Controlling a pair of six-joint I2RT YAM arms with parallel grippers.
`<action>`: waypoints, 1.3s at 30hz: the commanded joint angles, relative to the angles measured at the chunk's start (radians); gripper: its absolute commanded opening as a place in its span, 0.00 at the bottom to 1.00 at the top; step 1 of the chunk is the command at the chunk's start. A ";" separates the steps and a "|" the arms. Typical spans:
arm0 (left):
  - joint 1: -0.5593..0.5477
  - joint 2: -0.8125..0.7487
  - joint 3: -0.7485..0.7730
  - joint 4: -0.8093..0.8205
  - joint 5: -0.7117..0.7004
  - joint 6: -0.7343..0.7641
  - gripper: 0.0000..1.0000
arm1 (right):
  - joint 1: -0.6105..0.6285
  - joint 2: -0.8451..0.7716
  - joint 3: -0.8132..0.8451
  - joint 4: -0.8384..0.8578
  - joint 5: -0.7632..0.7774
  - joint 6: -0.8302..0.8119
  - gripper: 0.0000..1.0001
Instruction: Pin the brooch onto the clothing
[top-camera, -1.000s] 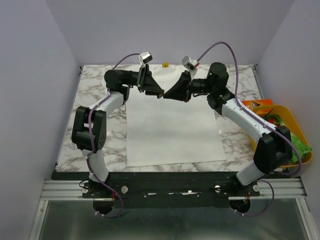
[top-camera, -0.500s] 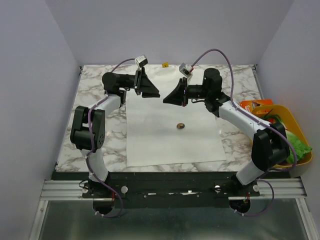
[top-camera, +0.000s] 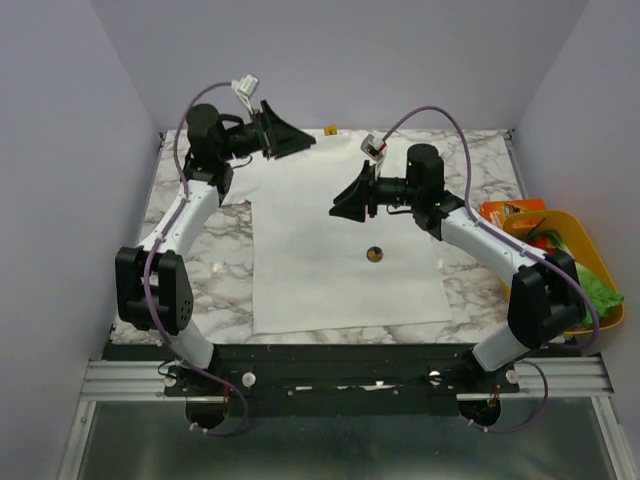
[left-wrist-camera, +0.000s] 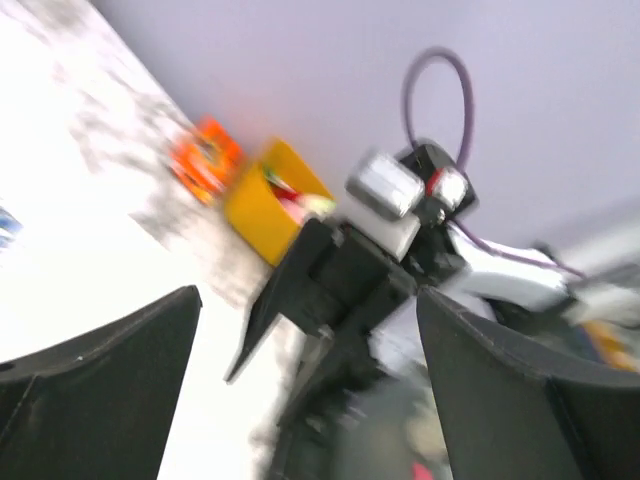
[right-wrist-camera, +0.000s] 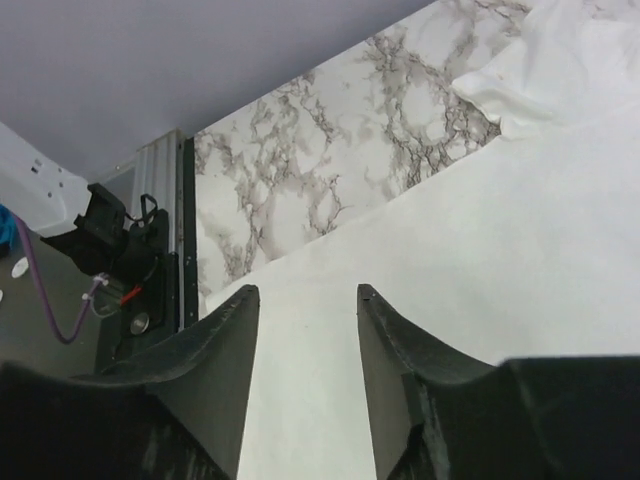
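The shirt (top-camera: 340, 280) was soft, matt white cloth, lightly creased. The table (top-camera: 200, 230) beneath it looked smooth and faintly glossy, with a marble-veined finish. My fingers (right-wrist-camera: 190, 390) were matt black plastic. The bin (top-camera: 588, 240) on the right looked like smooth yellow plastic.

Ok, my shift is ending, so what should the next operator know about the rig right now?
Left hand: open, empty, raised near the far edge of the shirt.
Right hand: open, empty, above the shirt, just beyond the brooch.
Brooch: lies on the shirt, right of centre, with neither hand touching it.
Done: brooch is on the shirt.
Left: the pictures don't show whether it is fastened, so check it and pin it if loose.
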 joint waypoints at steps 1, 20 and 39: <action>-0.030 -0.144 0.189 -0.763 -0.416 0.647 0.99 | 0.004 -0.038 -0.027 -0.047 0.107 -0.003 0.60; -0.422 0.002 0.122 -1.050 -1.240 0.920 0.99 | -0.083 0.082 -0.157 -0.301 0.673 0.056 0.81; -0.475 0.017 0.002 -0.986 -1.266 0.941 0.99 | -0.099 0.165 -0.267 -0.285 0.580 0.081 0.45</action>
